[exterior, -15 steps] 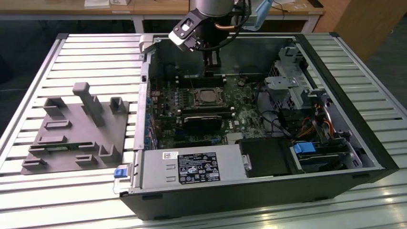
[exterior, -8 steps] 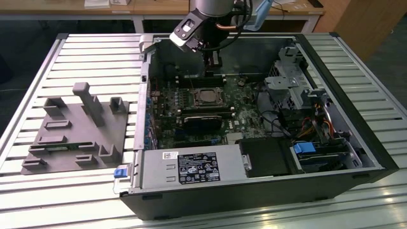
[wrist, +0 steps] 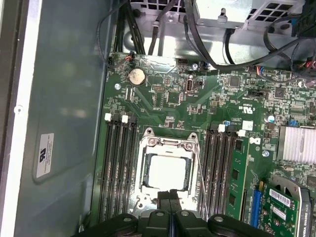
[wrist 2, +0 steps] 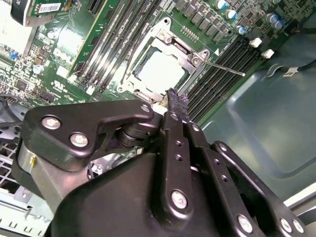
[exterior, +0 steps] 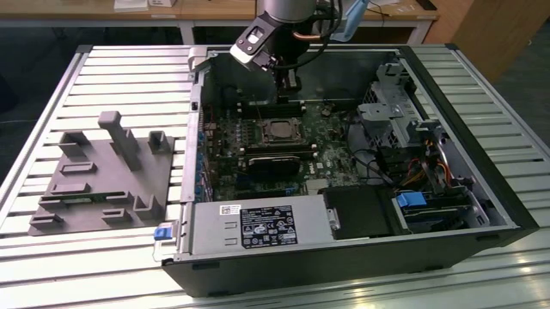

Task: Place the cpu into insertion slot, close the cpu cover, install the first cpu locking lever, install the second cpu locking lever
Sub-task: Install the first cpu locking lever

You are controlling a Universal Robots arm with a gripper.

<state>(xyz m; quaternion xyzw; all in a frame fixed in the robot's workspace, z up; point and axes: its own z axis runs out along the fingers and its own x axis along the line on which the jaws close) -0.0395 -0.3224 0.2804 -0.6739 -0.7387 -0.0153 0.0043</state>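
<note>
The cpu (wrist: 167,171) (wrist 2: 160,69) lies pale and square in the insertion slot (exterior: 279,131) on the green board. The silvery cpu cover (wrist: 168,145) (wrist 2: 185,52) is down around it, framing its face. A thin wire locking lever (wrist 2: 224,68) (wrist: 200,173) juts from a socket corner over the black memory slots. My gripper (wrist: 170,196) (wrist 2: 177,101) (exterior: 290,85) hangs above the socket's edge, shut, with nothing between its fingers. In the exterior view it is just beyond the socket, near the case's far wall.
The open black computer case (exterior: 481,193) lies on a slatted table. A silvery heatsink (exterior: 273,164) sits near the socket, with the drive cage (exterior: 387,116), cables and the power supply (exterior: 257,226) around it. A grey fixture (exterior: 103,174) stands on the exterior view's left.
</note>
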